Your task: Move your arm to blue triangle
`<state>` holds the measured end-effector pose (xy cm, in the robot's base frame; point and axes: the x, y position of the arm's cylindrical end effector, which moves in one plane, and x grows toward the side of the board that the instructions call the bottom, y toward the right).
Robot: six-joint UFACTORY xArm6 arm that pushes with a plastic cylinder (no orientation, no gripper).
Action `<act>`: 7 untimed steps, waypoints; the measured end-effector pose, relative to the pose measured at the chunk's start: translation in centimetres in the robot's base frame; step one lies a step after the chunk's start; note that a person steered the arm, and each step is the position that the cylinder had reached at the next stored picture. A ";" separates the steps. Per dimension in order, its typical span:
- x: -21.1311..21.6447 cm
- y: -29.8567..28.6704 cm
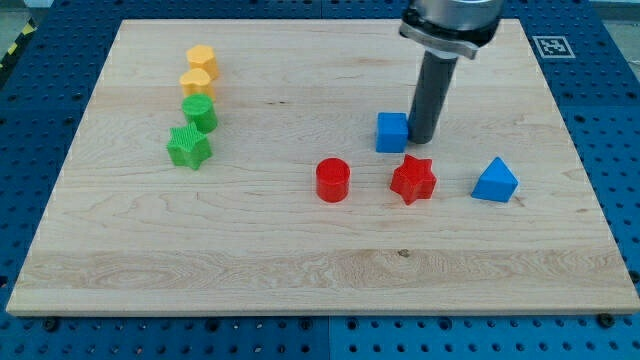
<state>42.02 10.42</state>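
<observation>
My tip (423, 138) sits just right of the blue cube (392, 131), touching or nearly so (can't tell which). No hand on this arm, just the rod, holding nothing. Blue triangle (496, 181) lies apart, toward view's lower right, w/ red star (413, 180) between cube & triangle on the worktop (300, 270). Red cylinder (332, 180) left of star.

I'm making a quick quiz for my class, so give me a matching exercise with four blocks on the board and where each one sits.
Things:
1. blue triangle
2. blue cube
3. green star
4. red cylinder

Places:
A. at the view's left
B. just left of my tip
C. furthest to the view's right
D. left of the red star

Pairs: 1-C, 2-B, 3-A, 4-D
</observation>
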 end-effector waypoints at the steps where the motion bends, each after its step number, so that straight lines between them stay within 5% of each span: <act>1: 0.2 -2.2; 4: 0.3 -7.0; 7: 0.2 8.4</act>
<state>42.17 18.79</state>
